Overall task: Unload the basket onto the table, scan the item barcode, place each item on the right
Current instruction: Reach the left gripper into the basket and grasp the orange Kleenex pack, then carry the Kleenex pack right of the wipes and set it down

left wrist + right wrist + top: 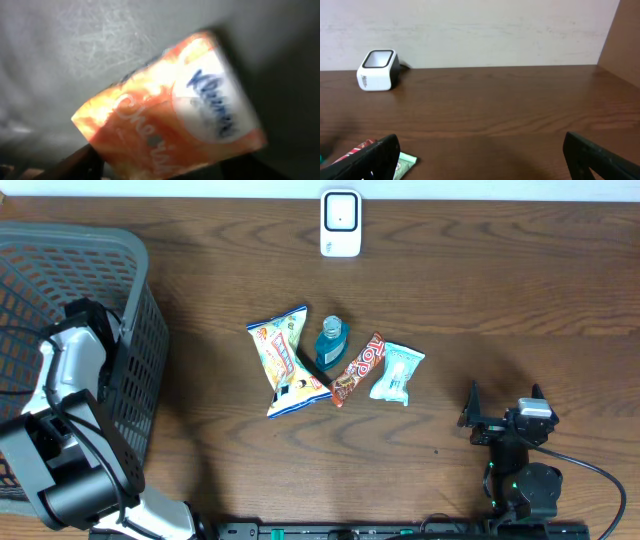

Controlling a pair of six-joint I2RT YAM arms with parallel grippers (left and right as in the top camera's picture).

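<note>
Kleenex tissue pack, orange with a white label, fills the left wrist view over a grey floor. It looks to be down in the grey basket at the far left, where the left arm reaches in.

The left tool shows only as dark shapes at the bottom edge. It is partly open, but I cannot tell if it is closing or gripping the pack.

To do this step well, the tool should hold the pack by its 2 long sides, flat and even. It should not hide the barcode, which I cannot see yet. Next, I think, comes closing the tool, before opening it again down in the basket.

In the middle of the tabletop lie 4 things close together: 1 snack bag, 1 blue bottle, 1 red candy bar and 1 pale green tissue pack. Behind them, well apart, stands 1 white scanner.

At the right, the right tool is wide open and holds nothing.
</note>
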